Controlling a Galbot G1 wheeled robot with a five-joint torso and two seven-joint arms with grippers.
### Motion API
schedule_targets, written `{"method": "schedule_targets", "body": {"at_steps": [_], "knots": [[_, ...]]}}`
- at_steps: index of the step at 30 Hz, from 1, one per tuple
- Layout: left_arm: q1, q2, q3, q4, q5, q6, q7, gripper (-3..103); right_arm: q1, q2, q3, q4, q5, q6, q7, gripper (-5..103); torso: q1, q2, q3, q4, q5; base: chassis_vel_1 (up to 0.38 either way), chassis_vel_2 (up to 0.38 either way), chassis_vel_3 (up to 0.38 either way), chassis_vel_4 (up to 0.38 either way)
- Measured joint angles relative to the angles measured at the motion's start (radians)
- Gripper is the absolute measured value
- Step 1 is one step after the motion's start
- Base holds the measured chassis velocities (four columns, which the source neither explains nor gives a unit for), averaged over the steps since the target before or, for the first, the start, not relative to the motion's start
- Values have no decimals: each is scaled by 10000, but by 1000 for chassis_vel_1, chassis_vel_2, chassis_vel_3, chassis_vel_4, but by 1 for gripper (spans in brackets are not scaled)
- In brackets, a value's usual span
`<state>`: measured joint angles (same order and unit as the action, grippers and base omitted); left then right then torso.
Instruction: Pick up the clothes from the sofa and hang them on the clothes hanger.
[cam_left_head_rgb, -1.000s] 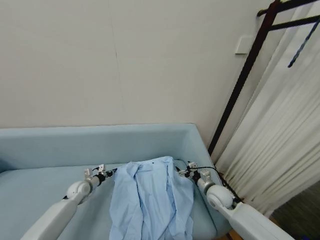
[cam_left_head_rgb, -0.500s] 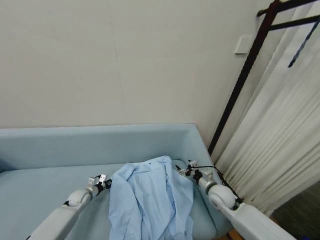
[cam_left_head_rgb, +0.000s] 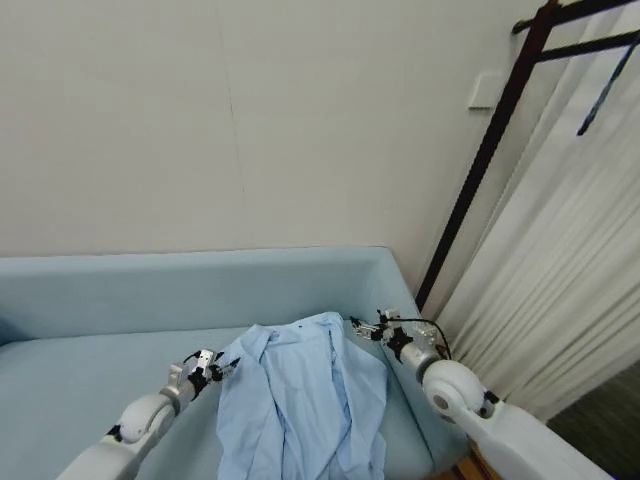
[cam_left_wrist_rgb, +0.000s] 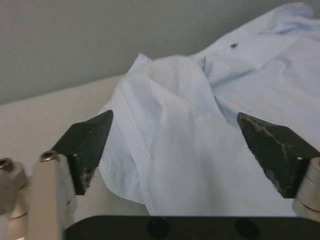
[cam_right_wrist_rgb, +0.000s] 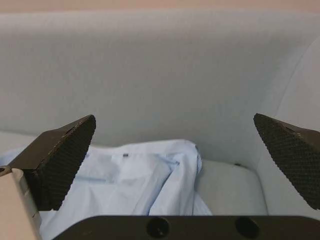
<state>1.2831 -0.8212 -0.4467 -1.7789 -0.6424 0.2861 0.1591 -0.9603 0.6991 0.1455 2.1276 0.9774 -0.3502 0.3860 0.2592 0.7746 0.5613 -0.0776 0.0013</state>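
Currently early in the task, judging by the layout. Found the crumpled light-blue cotton shirt (cam_left_head_rgb: 300, 400) lying on the seat of the pale blue upholstered sofa (cam_left_head_rgb: 120, 290), toward its right end, not lifted. Located the left gripper (cam_left_head_rgb: 222, 366) low at the shirt's left edge, spread wide facing a raised fold, clamping nothing. Located the right gripper (cam_left_head_rgb: 363, 327) just beside the collar end, near the sofa's armrest, likewise spread wide and holding nothing. Noted the dark metal clothes rack (cam_left_head_rgb: 490, 150) standing beyond the armrest, well apart from the shirt. Left to do: grasp, lift, carry, hang. Counted: one shirt, one sofa, one rack, two grippers.
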Motion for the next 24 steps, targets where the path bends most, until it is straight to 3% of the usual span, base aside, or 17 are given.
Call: {"method": "schedule_targets", "body": {"at_steps": [2, 4, 8, 9, 13, 14, 16, 18, 19, 22, 24], "knots": [[163, 30, -312, -611, -295, -67, -400, 94, 119, -116, 209, 314, 73, 23, 503, 100, 0, 0, 0, 2, 3, 0, 0, 0, 0], [139, 55, -376, -945, -463, -120, -652, 98, 177, -213, 375, 538, 69, 40, 897, 100, 0, 0, 0, -1, 2, 0, 0, 0, 0], [-265, 315, -291, -2446, -705, -282, -1965, 100, 846, -775, 947, 1356, 297, -95, 2930, 100, 0, 0, -1, -16, 4, 0, 0, 0, 0], [-265, 315, -291, -2446, -705, -282, -1965, 100, 846, -775, 947, 1356, 297, -95, 2930, 100, 0, 0, -1, -16, 4, 0, 0, 0, 0], [-78, 473, -790, -4398, -734, -118, -3375, 100, 2580, -1808, 1238, 1916, 1413, -415, 3963, 100, 1, 0, 0, 4, 2, 0, 0, 0, 0], [-78, 473, -790, -4398, -734, -118, -3375, 100, 2580, -1808, 1238, 1916, 1413, -415, 3963, 100, 1, 0, 0, 4, 2, 0, 0, 0, 0], [-44, 473, -1101, -5176, -805, 58, -3937, 100, 3494, -2526, 1376, 2078, 2292, -538, 4365, 100, 1, 0, 0, 4, 1, 0, 0, 0, 0], [-33, 458, -1422, -5622, -862, 140, -4138, 100, 4620, -3191, 1408, 2052, 3302, -777, 4641, 100, 1, 0, 0, -3, 3, 0, 0, 0, 0], [-33, 458, -1422, -5622, -862, 140, -4138, 100, 4620, -3191, 1408, 2052, 3302, -777, 4641, 100, 1, 0, 0, -3, 3, 0, 0, 0, 0], [-73, 377, -1727, -5841, -889, 220, -4163, 100, 6778, -4100, 1224, 1580, 4679, -1092, 4929, 100, 0, 0, 0, -3, 0, 0, 0, 0, 0], [-93, 327, -1734, -5841, -884, 227, -4161, 100, 7223, -4334, 1171, 1339, 4912, -1164, 4960, 100, 1, 0, 0, -1, -3, 0, 0, 0, 0]]}}
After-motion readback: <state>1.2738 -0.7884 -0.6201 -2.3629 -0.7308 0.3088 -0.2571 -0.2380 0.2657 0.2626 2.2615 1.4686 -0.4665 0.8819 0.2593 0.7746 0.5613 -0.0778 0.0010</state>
